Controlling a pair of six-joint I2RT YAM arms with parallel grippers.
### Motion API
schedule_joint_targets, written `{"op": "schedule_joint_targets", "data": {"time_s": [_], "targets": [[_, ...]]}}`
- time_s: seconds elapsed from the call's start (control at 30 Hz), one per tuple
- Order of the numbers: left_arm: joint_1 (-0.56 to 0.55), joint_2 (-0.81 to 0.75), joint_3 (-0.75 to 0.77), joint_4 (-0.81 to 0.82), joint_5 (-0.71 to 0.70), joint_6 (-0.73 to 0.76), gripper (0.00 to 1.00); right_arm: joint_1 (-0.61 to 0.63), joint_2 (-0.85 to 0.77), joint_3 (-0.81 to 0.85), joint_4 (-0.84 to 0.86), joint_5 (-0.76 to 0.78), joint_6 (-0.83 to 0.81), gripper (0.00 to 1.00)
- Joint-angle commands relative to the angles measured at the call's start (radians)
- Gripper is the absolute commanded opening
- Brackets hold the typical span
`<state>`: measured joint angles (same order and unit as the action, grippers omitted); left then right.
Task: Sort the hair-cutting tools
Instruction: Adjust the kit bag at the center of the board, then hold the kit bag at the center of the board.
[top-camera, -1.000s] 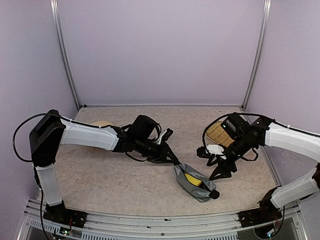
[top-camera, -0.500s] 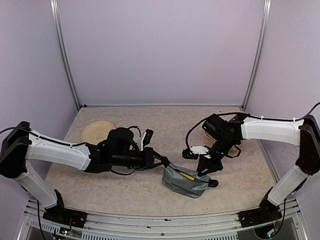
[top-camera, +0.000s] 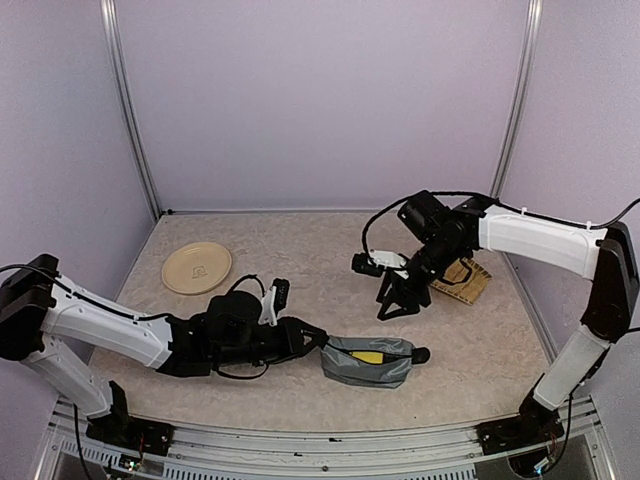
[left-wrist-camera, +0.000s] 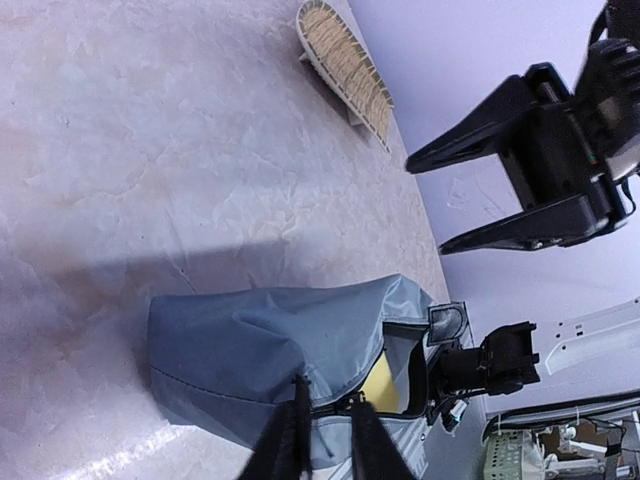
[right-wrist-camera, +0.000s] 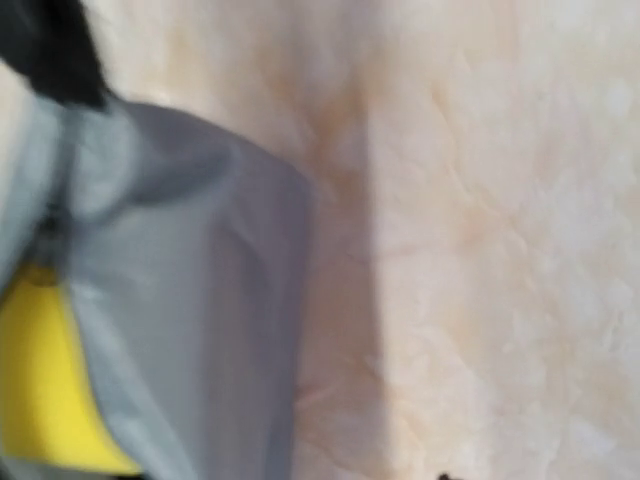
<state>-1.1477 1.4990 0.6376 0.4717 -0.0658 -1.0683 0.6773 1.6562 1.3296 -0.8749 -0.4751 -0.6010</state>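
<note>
A grey zip pouch lies near the table's front edge, with something yellow in its open mouth. A black strap tab pokes out of its right end; the hair-cutting tools are hidden. My left gripper is shut on the pouch's left end. In the left wrist view its fingers pinch the pouch at the zip edge. My right gripper hangs open and empty above the table behind the pouch. The left wrist view also shows it spread wide. The blurred right wrist view shows the pouch and bare table top.
A small woven tray lies at the right, just behind my right arm. A round beige plate sits at the back left. Metal frame posts and purple walls close in the table on three sides.
My left arm has drawn the pouch a little leftward. My right gripper has lifted off the pouch and moved back and left, uncovering the tray.
</note>
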Motion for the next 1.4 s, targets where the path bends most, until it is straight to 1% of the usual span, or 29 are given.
{"op": "schedule_joint_targets", "data": {"time_s": [0.0, 0.03, 0.07, 0.1, 0.13, 0.17, 0.27, 0.33, 0.43, 0.5, 0.57, 0.7, 0.77, 0.8, 0.83, 0.9, 0.93, 1.13, 1.37], "targets": [[-0.015, -0.01, -0.025, 0.03, -0.032, -0.04, 0.24, -0.004, -0.065, -0.001, -0.063, -0.117, 0.043, 0.4], [-0.016, -0.012, -0.022, 0.013, -0.024, -0.036, 0.3, -0.005, -0.058, 0.002, -0.08, -0.139, 0.044, 0.31], [-0.015, -0.012, -0.014, -0.007, -0.013, -0.025, 0.34, -0.005, -0.047, 0.004, -0.102, -0.174, 0.043, 0.26], [-0.013, -0.014, -0.001, -0.034, -0.003, -0.007, 0.36, -0.005, -0.036, 0.006, -0.122, -0.207, 0.038, 0.21], [-0.006, -0.009, 0.016, -0.06, 0.017, 0.015, 0.37, -0.005, -0.025, 0.01, -0.141, -0.243, 0.036, 0.17], [0.005, -0.004, 0.043, -0.101, 0.046, 0.036, 0.37, -0.005, -0.015, 0.011, -0.155, -0.279, 0.035, 0.15], [0.043, 0.021, 0.091, -0.159, 0.139, 0.089, 0.32, 0.007, 0.018, 0.002, -0.182, -0.355, 0.032, 0.12], [0.064, 0.04, 0.111, -0.186, 0.214, 0.106, 0.31, 0.025, 0.04, -0.007, -0.187, -0.377, 0.033, 0.12], [0.074, 0.063, 0.132, -0.228, 0.282, 0.141, 0.31, 0.052, 0.067, -0.028, -0.182, -0.401, 0.038, 0.14], [0.079, 0.091, 0.139, -0.231, 0.35, 0.154, 0.3, 0.066, 0.089, -0.031, -0.184, -0.408, 0.042, 0.15], [0.076, 0.115, 0.144, -0.228, 0.387, 0.165, 0.29, 0.075, 0.116, -0.026, -0.189, -0.394, 0.047, 0.16], [0.069, 0.146, 0.138, -0.183, 0.416, 0.158, 0.18, 0.084, 0.16, -0.011, -0.202, -0.4, 0.047, 0.19], [0.064, 0.142, 0.126, -0.163, 0.409, 0.15, 0.16, 0.092, 0.176, -0.009, -0.203, -0.411, 0.049, 0.21], [0.063, 0.138, 0.117, -0.151, 0.406, 0.143, 0.16, 0.097, 0.18, -0.008, -0.205, -0.412, 0.049, 0.23], [0.063, 0.13, 0.107, -0.138, 0.404, 0.137, 0.19, 0.102, 0.188, -0.007, -0.208, -0.41, 0.05, 0.25], [0.062, 0.115, 0.092, -0.128, 0.401, 0.129, 0.31, 0.11, 0.2, -0.006, -0.212, -0.418, 0.047, 0.26], [0.063, 0.109, 0.088, -0.135, 0.397, 0.128, 0.34, 0.114, 0.205, -0.005, -0.214, -0.422, 0.046, 0.26], [0.059, 0.078, 0.059, -0.156, 0.417, 0.141, 0.34, 0.139, 0.224, 0.014, -0.236, -0.428, 0.037, 0.25], [0.049, 0.083, 0.038, -0.142, 0.471, 0.153, 0.3, 0.157, 0.224, 0.025, -0.253, -0.399, 0.037, 0.25]]}}
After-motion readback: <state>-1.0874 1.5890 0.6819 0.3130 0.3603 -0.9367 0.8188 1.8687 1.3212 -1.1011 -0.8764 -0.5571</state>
